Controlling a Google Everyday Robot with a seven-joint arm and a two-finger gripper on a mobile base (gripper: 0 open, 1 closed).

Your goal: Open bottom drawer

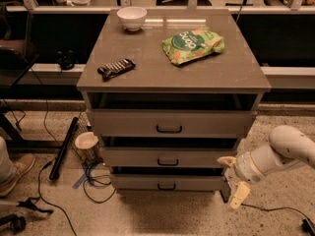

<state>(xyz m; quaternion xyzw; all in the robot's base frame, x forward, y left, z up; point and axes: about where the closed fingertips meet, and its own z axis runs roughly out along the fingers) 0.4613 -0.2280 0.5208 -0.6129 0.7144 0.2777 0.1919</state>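
The cabinet has three grey-beige drawers. The bottom drawer (197, 183) is the lowest and narrowest front, with a small black bar handle (166, 186); it looks shut. My gripper (233, 178) hangs at the cabinet's lower right corner, just right of the bottom drawer's end and apart from the handle. Its two cream fingers (239, 195) are spread open and hold nothing. The white arm (283, 151) comes in from the right.
On the cabinet top (147, 73) lie a white bowl (132, 17), a green snack bag (192, 45) and a dark bar (116, 68). On the floor to the left are a cup (87, 144), cables (93, 178), a black pole (64, 149) and a person's shoe (15, 167).
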